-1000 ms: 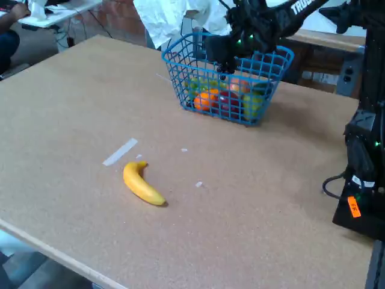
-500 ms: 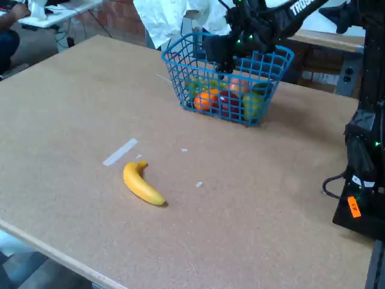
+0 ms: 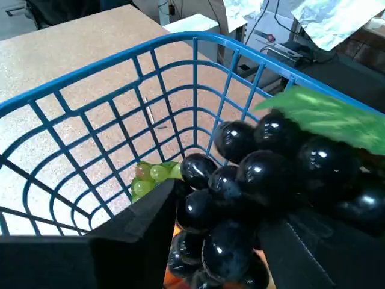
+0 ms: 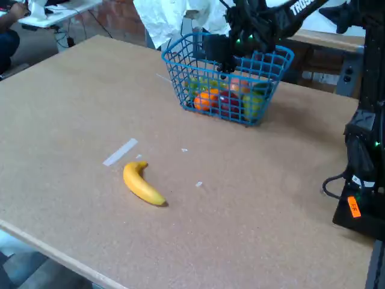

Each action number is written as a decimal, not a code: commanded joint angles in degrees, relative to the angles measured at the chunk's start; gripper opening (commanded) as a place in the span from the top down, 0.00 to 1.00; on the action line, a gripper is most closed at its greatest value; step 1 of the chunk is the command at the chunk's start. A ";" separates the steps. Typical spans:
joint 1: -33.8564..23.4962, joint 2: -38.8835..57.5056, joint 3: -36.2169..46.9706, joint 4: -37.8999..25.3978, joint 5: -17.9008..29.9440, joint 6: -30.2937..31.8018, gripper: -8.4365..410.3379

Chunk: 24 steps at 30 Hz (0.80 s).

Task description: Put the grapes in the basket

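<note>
One bunch of black grapes point(image 3: 258, 180) sat between the two opening fingers of the end effector point(image 3: 228, 241), over the inside of the blue basket point(image 3: 120, 60). Green grapes point(image 3: 150, 176) lay below in the basket. On the tabletop point(image 4: 252, 198), well apart, a banana point(image 4: 142, 183) lay.

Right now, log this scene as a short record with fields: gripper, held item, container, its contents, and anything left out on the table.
gripper: black gripper, over the basket, opening around the grapes
held item: glossy black-purple grapes with a green leaf, above the basket's inside
container: blue wire-mesh basket, standing at the table's far side
contents: green grapes; orange, red and green fruit, kinds unclear
left out: yellow banana on the brown chipboard table, well apart from the basket
</note>
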 commanded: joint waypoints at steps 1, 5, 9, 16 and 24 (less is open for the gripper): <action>0.00 -0.04 0.11 0.52 -0.13 0.07 0.57; 0.00 -0.04 0.11 0.66 -0.13 0.07 0.57; 0.00 -0.04 0.11 0.59 -0.81 1.55 0.57; 0.00 -0.04 0.11 0.68 -1.53 1.16 0.48; 0.00 -0.04 0.11 1.03 -0.76 1.11 0.37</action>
